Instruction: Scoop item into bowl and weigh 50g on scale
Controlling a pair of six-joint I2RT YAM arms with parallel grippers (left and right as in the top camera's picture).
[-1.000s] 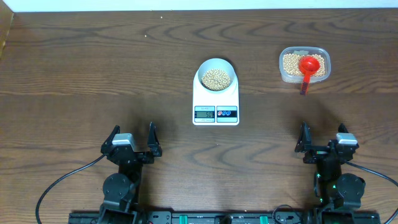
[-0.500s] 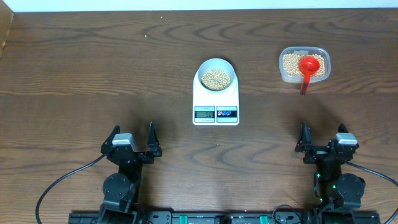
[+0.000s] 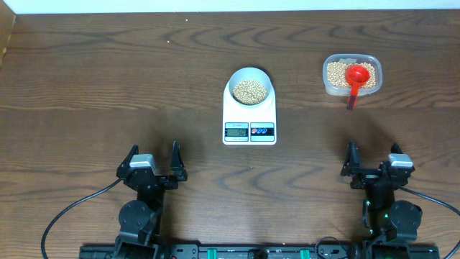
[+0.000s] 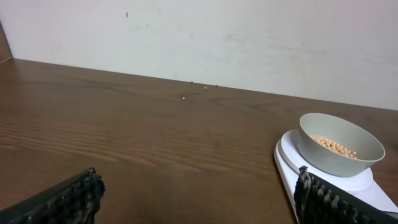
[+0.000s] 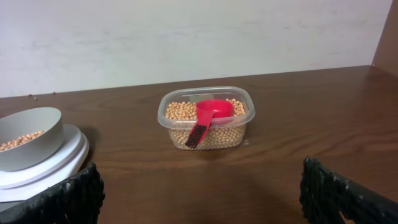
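Digits on the scale (image 3: 248, 115) display blur unreadably; left hand (image 3: 154, 149) and right hand (image 3: 372, 148) gape wide.

Setting: a robotics laboratory test bench. Indicators: the left arm (image 3: 140, 205) and the right arm (image 3: 392, 208) are fixed to a black mounting rail (image 3: 230, 252) along the near edge of a dark wood-grain table (image 3: 86, 79). Black cables (image 3: 72, 208) run from the arm wrists. The backdrop is a white wall (image 4: 249, 37) (plain, with a few small marks). The tabletop layout is sparse and measurement-oriented, with a digital scale (image 3: 249, 119) placed centrally.
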